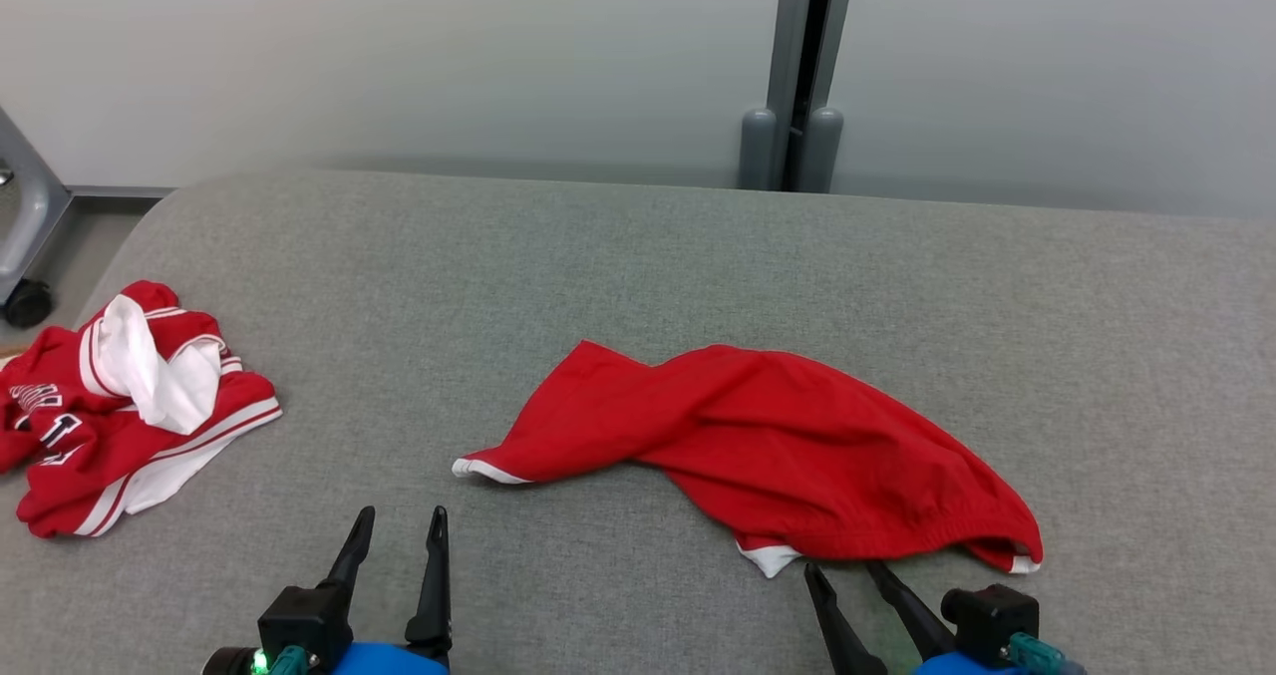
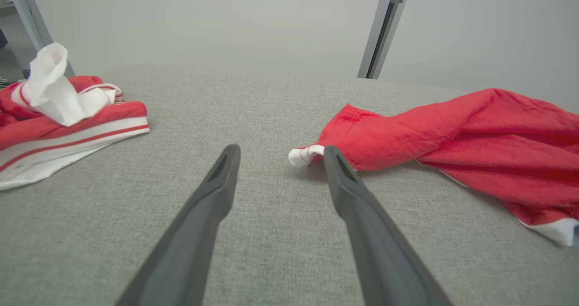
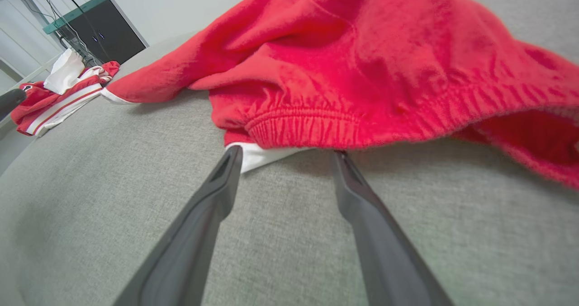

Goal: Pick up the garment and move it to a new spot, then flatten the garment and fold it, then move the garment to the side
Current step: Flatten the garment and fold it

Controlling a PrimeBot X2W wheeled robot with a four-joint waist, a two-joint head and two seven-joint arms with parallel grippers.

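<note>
The garment is a pair of red shorts with white trim, lying crumpled and twisted on the grey cushion surface. It also fills the upper part of the right wrist view as the garment and sits at the right of the left wrist view as the garment. My left gripper is open, just short of the shorts' white-trimmed left corner. In its own view the left gripper has that corner near its right fingertip. My right gripper is open below the elastic waistband, and the right gripper has its tips at the waistband's edge.
A second red-and-white garment lies bunched at the cushion's left edge. A grey metal frame with a castor stands off the left side. A grey post rises behind the cushion against the pale wall.
</note>
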